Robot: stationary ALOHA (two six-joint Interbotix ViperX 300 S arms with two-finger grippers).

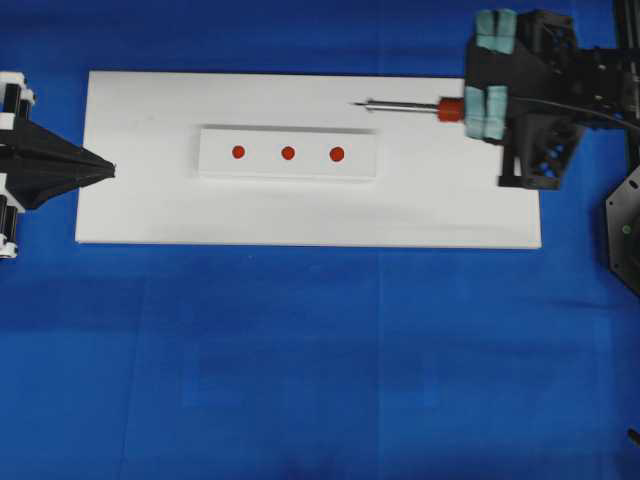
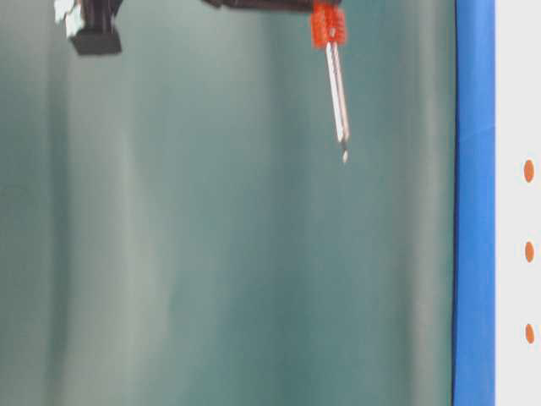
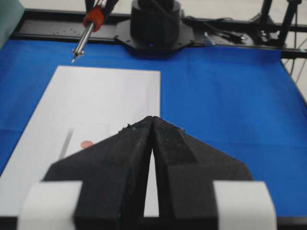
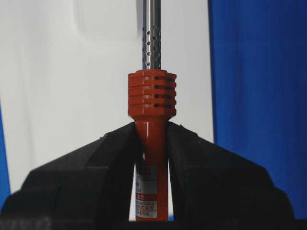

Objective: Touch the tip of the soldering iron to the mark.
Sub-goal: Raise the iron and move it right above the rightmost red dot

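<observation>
The soldering iron has an orange-red handle and a silver shaft. My right gripper is shut on the handle. The iron points left over the white board's far right part. Its tip hangs in the air, behind and slightly right of the white block. The block bears three red marks, and the tip touches none of them. My left gripper is shut and empty at the board's left edge, with one mark showing beside it.
The board lies on a blue cloth. The right arm's black base and frame stand at the far end, and the iron's black cord runs off to the right.
</observation>
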